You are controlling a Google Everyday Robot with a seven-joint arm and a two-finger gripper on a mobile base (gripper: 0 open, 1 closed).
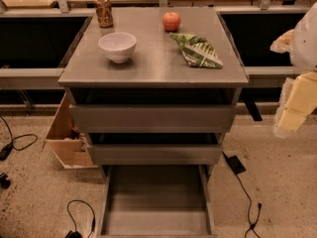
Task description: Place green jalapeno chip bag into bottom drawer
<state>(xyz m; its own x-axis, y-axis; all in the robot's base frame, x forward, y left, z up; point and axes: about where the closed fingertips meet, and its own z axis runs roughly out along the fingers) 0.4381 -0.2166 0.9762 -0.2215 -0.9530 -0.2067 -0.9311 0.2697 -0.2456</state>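
The green jalapeno chip bag [198, 50], green with white stripes, lies crumpled on the right side of the grey cabinet top [153, 71]. The bottom drawer [156, 202] is pulled out toward me and its flat grey floor is bare. The two grey drawers above it [153, 118] are pushed in. My gripper [296, 108] hangs at the right edge of the view, pale yellow under the white arm. It is to the right of the cabinet, above the level of its top and apart from the bag.
A white bowl [118, 46] stands on the left of the top, a brown can [104, 10] at the back left, a red apple [171, 21] at the back middle. A wooden box [67, 133] leans left of the cabinet. Cables [242, 182] lie on the floor at both sides.
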